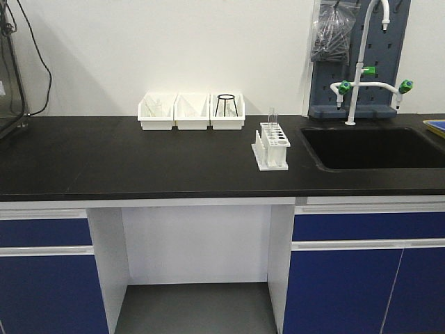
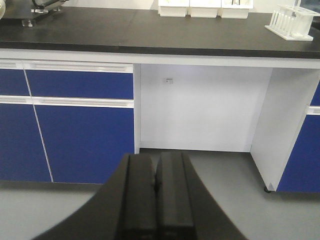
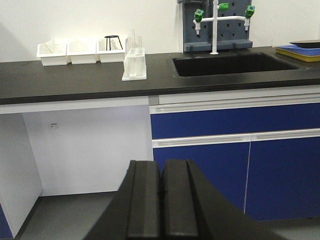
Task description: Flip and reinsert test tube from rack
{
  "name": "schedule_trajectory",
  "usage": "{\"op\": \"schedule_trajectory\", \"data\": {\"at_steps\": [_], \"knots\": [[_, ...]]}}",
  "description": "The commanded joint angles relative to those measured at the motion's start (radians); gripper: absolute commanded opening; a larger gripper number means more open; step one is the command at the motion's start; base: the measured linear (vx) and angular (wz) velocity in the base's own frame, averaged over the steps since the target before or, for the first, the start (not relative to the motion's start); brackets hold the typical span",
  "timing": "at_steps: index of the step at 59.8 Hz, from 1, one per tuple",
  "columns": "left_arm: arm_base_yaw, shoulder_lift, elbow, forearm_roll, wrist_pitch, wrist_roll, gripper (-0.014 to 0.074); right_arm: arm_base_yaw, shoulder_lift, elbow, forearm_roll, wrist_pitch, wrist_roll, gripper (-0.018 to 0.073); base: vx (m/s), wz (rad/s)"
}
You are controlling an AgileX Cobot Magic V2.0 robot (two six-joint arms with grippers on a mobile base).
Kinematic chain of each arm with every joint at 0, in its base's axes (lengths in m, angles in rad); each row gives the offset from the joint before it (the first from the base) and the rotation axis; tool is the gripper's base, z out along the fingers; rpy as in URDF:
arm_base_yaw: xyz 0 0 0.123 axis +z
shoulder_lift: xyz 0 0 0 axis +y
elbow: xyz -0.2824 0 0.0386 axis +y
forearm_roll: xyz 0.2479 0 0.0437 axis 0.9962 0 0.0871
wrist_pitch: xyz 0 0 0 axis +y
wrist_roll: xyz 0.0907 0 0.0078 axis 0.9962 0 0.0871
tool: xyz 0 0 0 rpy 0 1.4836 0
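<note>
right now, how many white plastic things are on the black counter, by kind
white bins: 3
rack: 1
total: 4

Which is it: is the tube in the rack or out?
In, and upright: the tube stands at the far end of the rack, its top above the holes.

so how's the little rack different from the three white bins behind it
The rack stands alone by the sink; the three white bins sit in a row at the back. The rack has round holes on top, with a test tube upright in one; the bins are open-topped, and the right one holds a black wire stand. Both are white, on the black counter.
</note>
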Motion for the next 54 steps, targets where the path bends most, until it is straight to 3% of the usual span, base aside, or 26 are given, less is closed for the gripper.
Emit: {"op": "schedule_trajectory", "data": {"at_steps": [1,54], "knots": [[-0.008,-0.001,0.002,-0.005,-0.083,0.000,-0.0006,-0.003,-0.004,0.000,-0.002,-0.086,-0.007,-0.0012,0.00,0.00],[-0.008,-0.001,0.002,-0.005,-0.083,0.000,-0.0006,-0.002,-0.004,0.000,-0.002,-0.086,-0.007,-0.0012,0.05,0.01]]}}
